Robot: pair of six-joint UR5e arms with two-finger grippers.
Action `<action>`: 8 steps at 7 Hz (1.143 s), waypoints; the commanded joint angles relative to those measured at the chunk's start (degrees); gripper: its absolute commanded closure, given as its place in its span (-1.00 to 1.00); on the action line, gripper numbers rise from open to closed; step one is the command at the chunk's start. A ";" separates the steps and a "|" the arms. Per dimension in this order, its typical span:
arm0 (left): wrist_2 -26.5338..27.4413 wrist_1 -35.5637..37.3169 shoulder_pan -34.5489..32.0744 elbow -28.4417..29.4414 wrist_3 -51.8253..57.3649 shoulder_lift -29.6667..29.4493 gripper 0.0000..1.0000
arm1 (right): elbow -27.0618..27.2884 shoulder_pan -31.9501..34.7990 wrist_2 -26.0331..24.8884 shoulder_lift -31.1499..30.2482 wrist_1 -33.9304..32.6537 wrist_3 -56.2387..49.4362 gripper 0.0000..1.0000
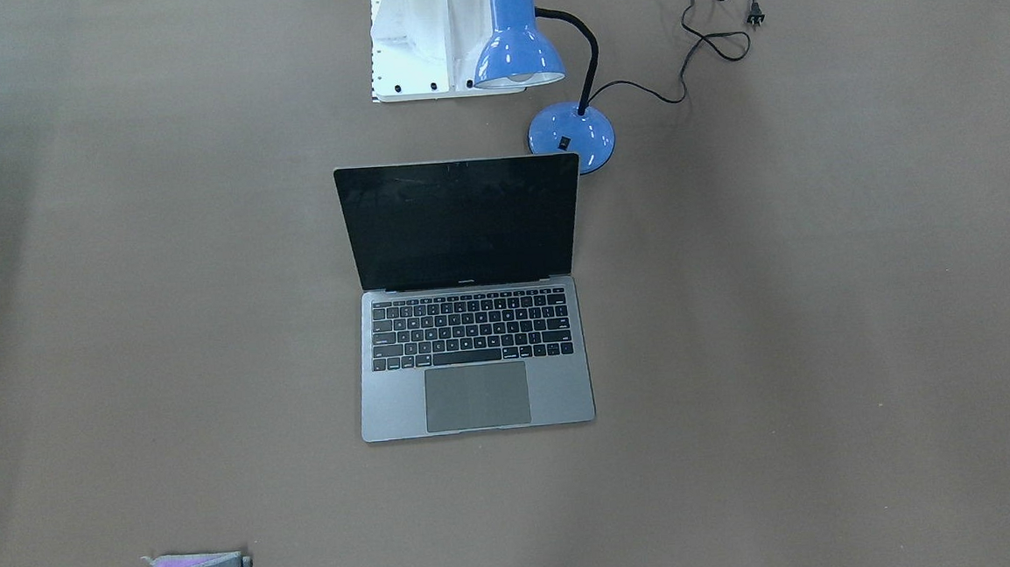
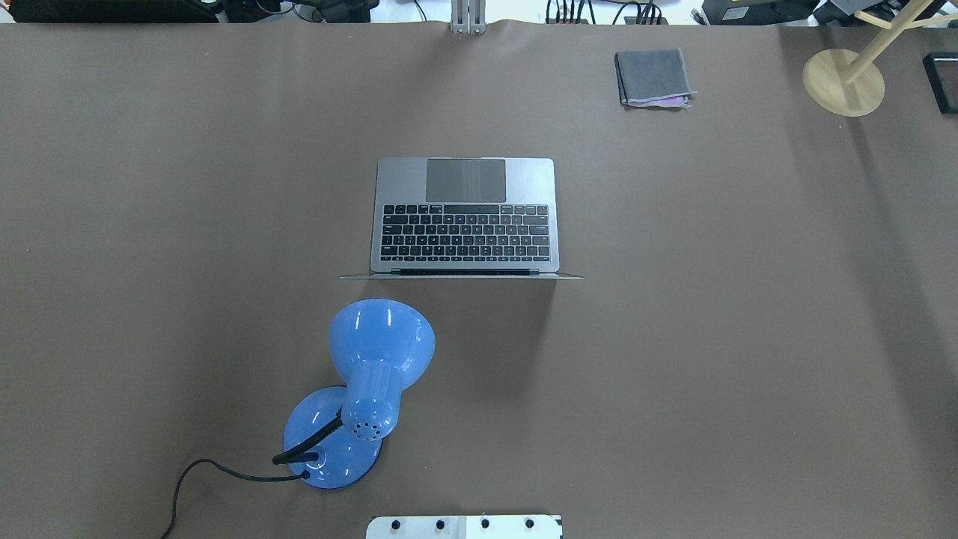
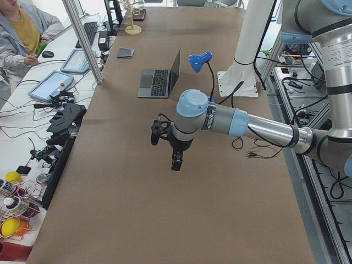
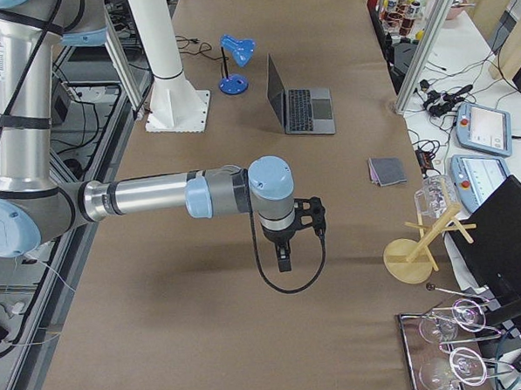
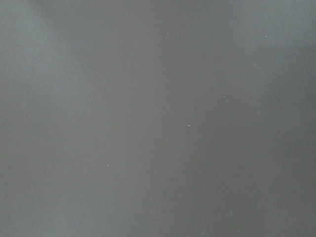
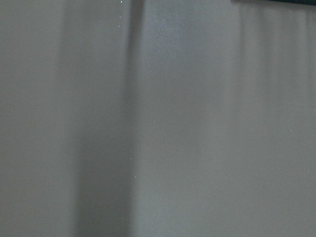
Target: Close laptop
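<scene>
The space-grey laptop [image 1: 474, 355] stands open in the middle of the brown table, its black screen upright and its keys and trackpad showing; it also shows in the overhead view [image 2: 464, 217] and in both side views [image 3: 159, 80] [image 4: 304, 110]. My left gripper [image 3: 176, 162] hangs over the table far from the laptop, toward the table's left end. My right gripper [image 4: 283, 259] hangs over the table's right end, also far from it. Both show only in the side views, so I cannot tell whether they are open or shut. Both wrist views show only bare table.
A blue desk lamp [image 2: 374, 374] with a black cord stands just behind the laptop's lid, on the robot's side. A grey felt pouch [image 2: 653, 77] lies at the far edge. A wooden stand [image 2: 843, 81] is at the far right corner. The white robot base [image 1: 428, 34] is behind the lamp.
</scene>
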 commanded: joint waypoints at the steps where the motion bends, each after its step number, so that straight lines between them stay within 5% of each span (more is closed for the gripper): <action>1: -0.04 -0.03 0.01 0.17 0.10 0.00 -0.95 | -0.09 -0.03 0.07 -0.07 0.27 -0.12 -1.00; 3: -0.22 -0.29 0.01 0.43 0.54 0.18 -0.97 | 0.61 -0.03 0.24 -0.15 0.45 0.48 -1.00; 4: -3.18 -0.29 0.18 0.34 -1.46 -0.08 -0.96 | 2.26 -0.55 0.42 -0.16 0.45 4.06 -0.65; 5: -4.08 -2.90 2.10 -0.53 -8.70 -1.04 -0.29 | 6.11 -3.69 0.85 -0.16 0.45 9.92 0.07; 6: -4.00 -6.41 9.17 -2.88 -20.34 -1.75 0.79 | 12.06 -10.60 0.60 0.28 0.54 20.86 0.99; 7: -4.00 -7.66 13.67 -5.08 -28.47 -2.97 1.00 | 17.95 -16.76 -0.02 0.63 0.54 32.10 1.00; 8: -4.08 -7.85 18.16 -7.63 -34.20 -4.90 1.00 | 21.67 -22.47 -0.37 1.68 0.54 40.14 1.00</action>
